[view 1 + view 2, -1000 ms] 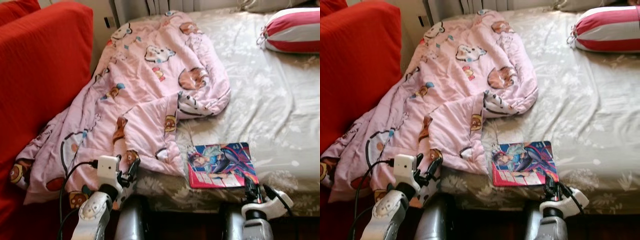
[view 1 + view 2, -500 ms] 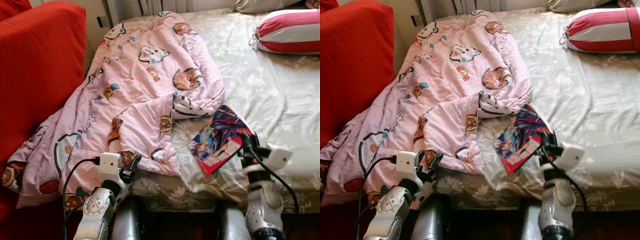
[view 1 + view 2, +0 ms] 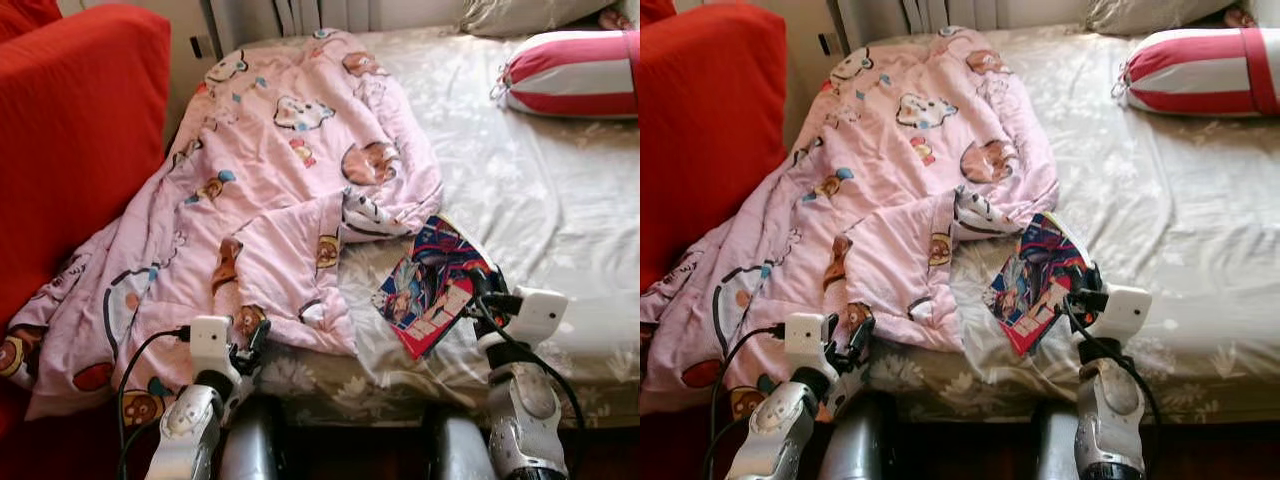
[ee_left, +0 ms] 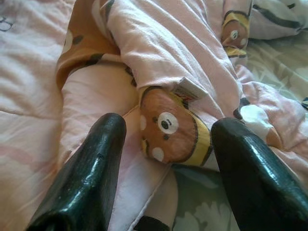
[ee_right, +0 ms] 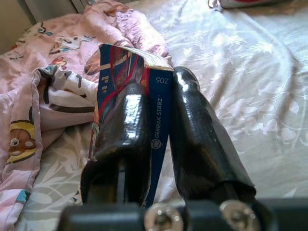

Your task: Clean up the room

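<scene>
Holding the comic book [image 3: 432, 283] by its spine edge, my right gripper [image 5: 159, 139] has both fingers closed on it and keeps it tilted just above the bed sheet [image 3: 560, 210], beside the pink quilt [image 3: 280, 190]. I think the thin book may slip or bend, because only one edge is pinched. My left gripper [image 4: 168, 159] is wide apart over the quilt corner; a red sofa [image 3: 70, 130] stands left and a striped pillow [image 3: 570, 70] lies far back.

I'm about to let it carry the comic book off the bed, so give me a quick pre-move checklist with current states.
1. Right gripper shut on the comic book: ok.
2. Book lifted off the bedsheet: ok, tilted.
3. Book free of the pink blanket: cannot tell, corner close.
4. Left gripper open, holding nothing: ok.
5. Striped pillow away from the book: ok.
</scene>
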You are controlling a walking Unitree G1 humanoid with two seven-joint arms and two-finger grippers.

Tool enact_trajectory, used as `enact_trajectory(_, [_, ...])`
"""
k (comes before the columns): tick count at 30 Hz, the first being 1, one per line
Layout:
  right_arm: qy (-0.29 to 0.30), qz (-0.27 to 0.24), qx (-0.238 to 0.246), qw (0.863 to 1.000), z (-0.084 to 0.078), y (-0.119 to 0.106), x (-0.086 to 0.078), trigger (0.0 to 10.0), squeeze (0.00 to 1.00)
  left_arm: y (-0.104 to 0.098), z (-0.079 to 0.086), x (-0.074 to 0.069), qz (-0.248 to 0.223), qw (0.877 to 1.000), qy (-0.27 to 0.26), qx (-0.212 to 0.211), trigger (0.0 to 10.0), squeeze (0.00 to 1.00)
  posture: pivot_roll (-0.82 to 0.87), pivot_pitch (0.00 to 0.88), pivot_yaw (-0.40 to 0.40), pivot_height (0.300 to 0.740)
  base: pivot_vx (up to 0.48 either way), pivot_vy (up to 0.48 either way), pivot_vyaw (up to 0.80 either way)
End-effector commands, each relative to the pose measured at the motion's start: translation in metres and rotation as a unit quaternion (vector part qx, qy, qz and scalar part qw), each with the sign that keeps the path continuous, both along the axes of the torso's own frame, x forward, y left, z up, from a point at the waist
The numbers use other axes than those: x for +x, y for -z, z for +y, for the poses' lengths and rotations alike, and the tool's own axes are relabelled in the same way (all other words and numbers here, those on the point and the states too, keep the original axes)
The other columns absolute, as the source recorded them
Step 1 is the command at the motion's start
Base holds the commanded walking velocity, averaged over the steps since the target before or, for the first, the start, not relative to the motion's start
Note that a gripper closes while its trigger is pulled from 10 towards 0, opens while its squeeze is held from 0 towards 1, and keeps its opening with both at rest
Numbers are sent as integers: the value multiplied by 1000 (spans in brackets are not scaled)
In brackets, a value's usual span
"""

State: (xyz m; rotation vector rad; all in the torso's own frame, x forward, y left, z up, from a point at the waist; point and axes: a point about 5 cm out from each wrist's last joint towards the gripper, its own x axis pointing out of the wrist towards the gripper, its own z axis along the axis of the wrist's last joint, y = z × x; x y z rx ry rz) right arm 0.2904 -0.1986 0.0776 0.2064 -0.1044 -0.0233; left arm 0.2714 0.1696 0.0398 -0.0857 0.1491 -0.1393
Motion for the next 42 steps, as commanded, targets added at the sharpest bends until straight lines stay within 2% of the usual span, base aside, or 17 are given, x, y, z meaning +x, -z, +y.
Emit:
enact_trajectory(1, [-1, -16, -6, 1000, 2, -9, 1, 10000, 0, 4, 8, -3, 7, 1000, -13, 6, 10000, 0, 73, 106, 69, 641, 0, 0, 0])
enact_trajectory(11, [2, -13, -1, 1000, 4, -11, 0, 10000, 0, 36, 15, -16, 74, 997, -27, 9, 10000, 0, 75, 105, 60, 706, 0, 0, 0])
enact_trajectory(16, [-1, 6, 1, 1000, 8, -5, 0, 10000, 0, 58, 19, -27, 137, 990, -31, 12, 10000, 0, 74, 101, 56, 706, 0, 0, 0])
enact_trajectory(22, [3, 9, 4, 1000, 7, -4, -2, 10000, 0, 80, 22, -42, 197, 979, -34, 40, 10000, 0, 67, 100, 51, 706, 0, 0, 0])
enact_trajectory(29, [7, 13, 7, 1000, 6, -1, -4, 10000, 0, 91, 23, -52, 227, 972, -34, 55, 10000, 0, 65, 101, 47, 706, 0, 0, 0])
enact_trajectory(42, [12, 17, 9, 1000, 7, 2, -6, 10000, 0, 96, 21, -57, 235, 970, -25, 62, 10000, 0, 60, 83, 51, 706, 0, 0, 0])
